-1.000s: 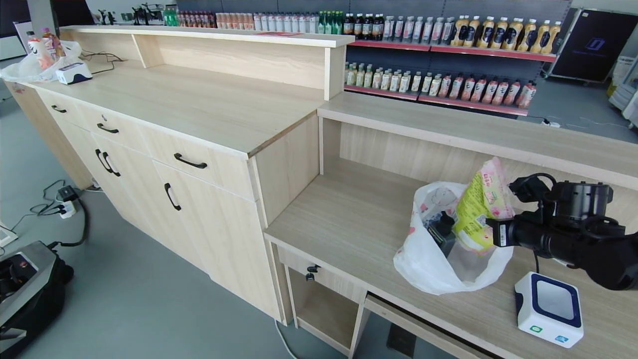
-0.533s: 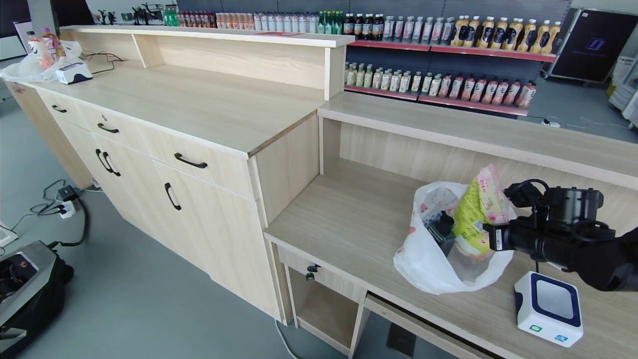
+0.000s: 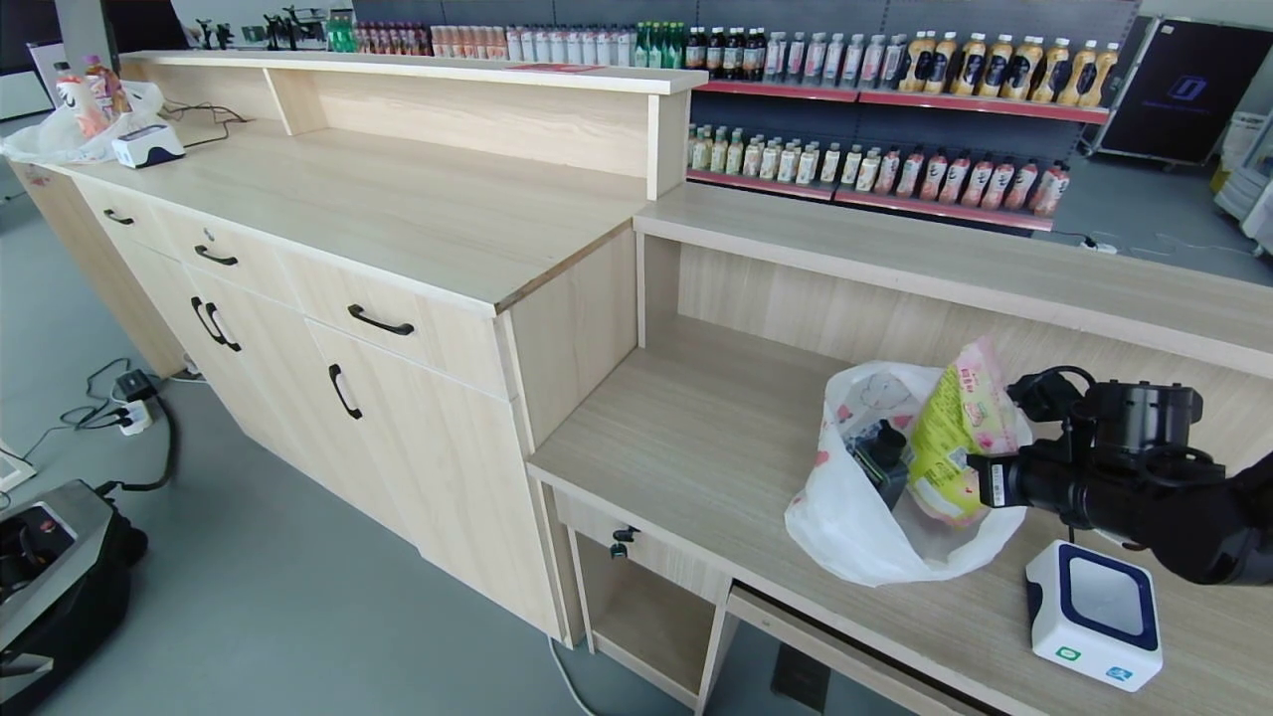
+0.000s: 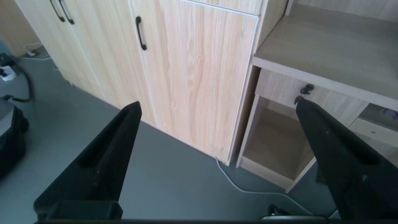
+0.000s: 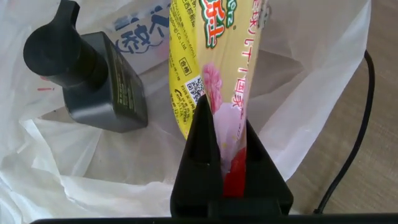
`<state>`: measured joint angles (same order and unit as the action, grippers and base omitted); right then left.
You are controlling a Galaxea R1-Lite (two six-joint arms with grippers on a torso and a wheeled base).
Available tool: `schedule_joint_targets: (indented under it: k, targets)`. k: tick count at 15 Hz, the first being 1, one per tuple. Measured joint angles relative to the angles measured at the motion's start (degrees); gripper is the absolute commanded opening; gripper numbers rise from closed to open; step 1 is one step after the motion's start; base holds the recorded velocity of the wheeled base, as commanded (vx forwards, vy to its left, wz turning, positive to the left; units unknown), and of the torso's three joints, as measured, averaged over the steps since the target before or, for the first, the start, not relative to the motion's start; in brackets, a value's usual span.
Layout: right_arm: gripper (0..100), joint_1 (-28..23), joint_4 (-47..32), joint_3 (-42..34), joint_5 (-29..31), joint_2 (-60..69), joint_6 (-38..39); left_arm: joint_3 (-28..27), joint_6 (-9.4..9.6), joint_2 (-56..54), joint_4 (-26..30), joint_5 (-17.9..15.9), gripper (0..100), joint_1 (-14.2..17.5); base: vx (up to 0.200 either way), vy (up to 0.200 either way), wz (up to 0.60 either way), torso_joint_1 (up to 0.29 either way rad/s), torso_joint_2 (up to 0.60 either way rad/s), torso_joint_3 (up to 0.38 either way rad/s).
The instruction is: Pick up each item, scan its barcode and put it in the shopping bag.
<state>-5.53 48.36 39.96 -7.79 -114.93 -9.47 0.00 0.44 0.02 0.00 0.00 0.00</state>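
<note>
Yellow snack packet (image 3: 960, 428) is pinched by right end effector (image 3: 980, 477), half inside shopping bag (image 3: 855, 527) near table's (image 3: 696, 447) front edge beside already-bagged dark bottle (image 3: 880, 462); release judged left; left end effector (image 4: 217, 109) is spread.
</note>
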Motion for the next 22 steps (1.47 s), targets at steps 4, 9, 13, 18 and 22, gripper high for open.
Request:
schedule_joint_targets:
  k: [4, 9, 13, 18, 22]
  targets:
    - [100, -0.09, 0.22, 0.26, -0.41, 0.11, 0.23, 0.0, 0.0, 0.0, 0.0, 0.0, 100, 0.0, 0.0, 0.0, 0.0, 0.0, 0.0, 0.0]
    - [100, -0.24, -0.22, 0.2, -3.1, 8.55, -0.4, 0.0, 0.0, 0.0, 0.0, 0.0, 100, 0.0, 0.0, 0.0, 0.0, 0.0, 0.0, 0.0]
    - [100, -2.56, -0.71, -2.4, -3.36, 19.29, -6.12, 0.0, 0.0, 0.0, 0.0, 0.0, 100, 0.0, 0.0, 0.0, 0.0, 0.0, 0.0, 0.0]
    - [100, -4.19, -9.85, -3.72, -2.61, 30.93, -12.03, 0.0, 0.0, 0.0, 0.02, 0.0, 100, -0.1, 0.0, 0.0, -0.6, 0.002, 0.0, 0.002]
    - [100, -4.33, -27.08, 6.75, 5.68, 38.61, -7.46, 0.0, 0.0, 0.0, 0.0, 0.0, 100, 0.0, 0.0, 0.0, -0.6, 0.004, 0.0, 0.001]
